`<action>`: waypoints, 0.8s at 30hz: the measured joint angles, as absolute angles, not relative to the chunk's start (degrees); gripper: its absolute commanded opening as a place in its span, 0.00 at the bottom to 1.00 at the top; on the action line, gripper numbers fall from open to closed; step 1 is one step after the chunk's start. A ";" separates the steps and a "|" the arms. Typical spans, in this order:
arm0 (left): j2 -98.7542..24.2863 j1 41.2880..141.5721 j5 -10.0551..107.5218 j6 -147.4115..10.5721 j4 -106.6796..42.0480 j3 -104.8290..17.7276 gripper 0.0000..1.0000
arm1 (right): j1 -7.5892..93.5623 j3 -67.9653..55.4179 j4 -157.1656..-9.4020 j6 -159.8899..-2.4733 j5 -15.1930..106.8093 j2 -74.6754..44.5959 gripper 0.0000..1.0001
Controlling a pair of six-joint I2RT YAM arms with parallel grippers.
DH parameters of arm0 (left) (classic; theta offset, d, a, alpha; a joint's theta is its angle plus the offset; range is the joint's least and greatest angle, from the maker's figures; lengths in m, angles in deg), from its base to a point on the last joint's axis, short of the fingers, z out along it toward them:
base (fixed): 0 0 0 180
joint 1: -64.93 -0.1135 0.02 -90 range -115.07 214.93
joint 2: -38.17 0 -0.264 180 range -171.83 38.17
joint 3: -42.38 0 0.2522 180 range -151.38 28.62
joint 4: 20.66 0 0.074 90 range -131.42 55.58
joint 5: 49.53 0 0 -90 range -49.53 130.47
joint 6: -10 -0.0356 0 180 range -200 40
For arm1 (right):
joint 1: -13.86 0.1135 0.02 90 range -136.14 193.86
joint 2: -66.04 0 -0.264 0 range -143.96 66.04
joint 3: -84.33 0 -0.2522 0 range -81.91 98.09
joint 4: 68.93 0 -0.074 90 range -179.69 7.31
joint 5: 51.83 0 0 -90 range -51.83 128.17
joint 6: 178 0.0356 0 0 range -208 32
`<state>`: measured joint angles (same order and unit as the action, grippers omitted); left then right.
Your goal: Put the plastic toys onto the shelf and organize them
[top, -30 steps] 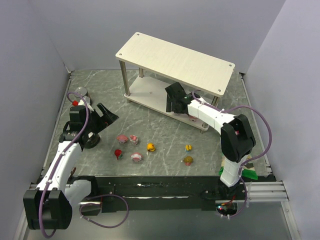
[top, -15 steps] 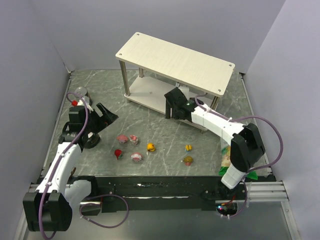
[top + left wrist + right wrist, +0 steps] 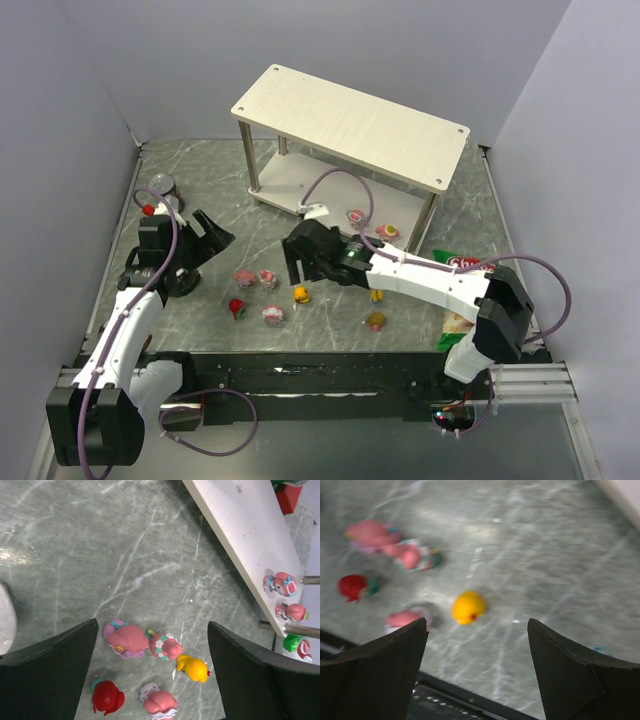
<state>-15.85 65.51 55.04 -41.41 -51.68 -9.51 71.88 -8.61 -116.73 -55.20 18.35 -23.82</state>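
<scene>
**Both end effectors gaping empty over the loose toys**

The shelf (image 3: 350,125) is standing at the upper centre of the top view, on the grey desk (image 3: 300,225). Two pink toys (image 3: 355,215) are sitting side by side on its lower board, toward the right end.

Seven more toys are lying on the desk in the lower middle of the frame. A pink pair (image 3: 243,276) is lying close together, with a red toy (image 3: 237,306) and a pink-white toy (image 3: 273,314) just below them. A yellow toy (image 3: 301,294) is lying to their right. Further right, a yellow-blue toy (image 3: 377,295) is sitting above a brown-pink toy (image 3: 376,321).

The right end effector (image 3: 293,265) is hovering at the centre of the frame, just up and left of the yellow toy. Its jaws are spread wide and gripping nothing. Its wrist view is blurred, and there the yellow toy is showing between the two fingers (image 3: 370,675).

The left end effector (image 3: 220,228) is hanging at the left of the frame, near the pink pair, likewise wide and empty.

A can (image 3: 163,187) is standing at the far left. A bag (image 3: 462,266) is lying at the right, partly hidden under the right arm.
</scene>
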 measured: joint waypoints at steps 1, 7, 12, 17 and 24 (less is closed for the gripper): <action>-15.85 65.51 54.65 -41.54 -51.72 -9.51 0.96 | 72.91 -7.87 -116.36 -54.96 18.92 -24.46 0.87; -15.17 65.51 51.54 -41.91 -51.85 -9.51 0.96 | 74.37 -2.21 -112.23 -54.17 20.74 -32.85 0.87; -12.66 65.51 48.90 -42.33 -51.44 -9.07 0.96 | 74.37 1.12 -111.09 -53.23 22.00 -39.45 0.88; -10.67 66.45 47.21 -43.16 -51.33 -8.99 0.96 | 74.59 1.79 -110.70 -52.38 23.05 -41.99 0.88; -7.48 69.55 46.60 -43.40 -50.41 -8.22 0.96 | 75.18 3.63 -110.59 -51.29 22.79 -43.36 0.87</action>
<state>-7.48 69.55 46.60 -43.40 -50.41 -8.22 75.18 3.63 -110.59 -51.29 22.79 -43.36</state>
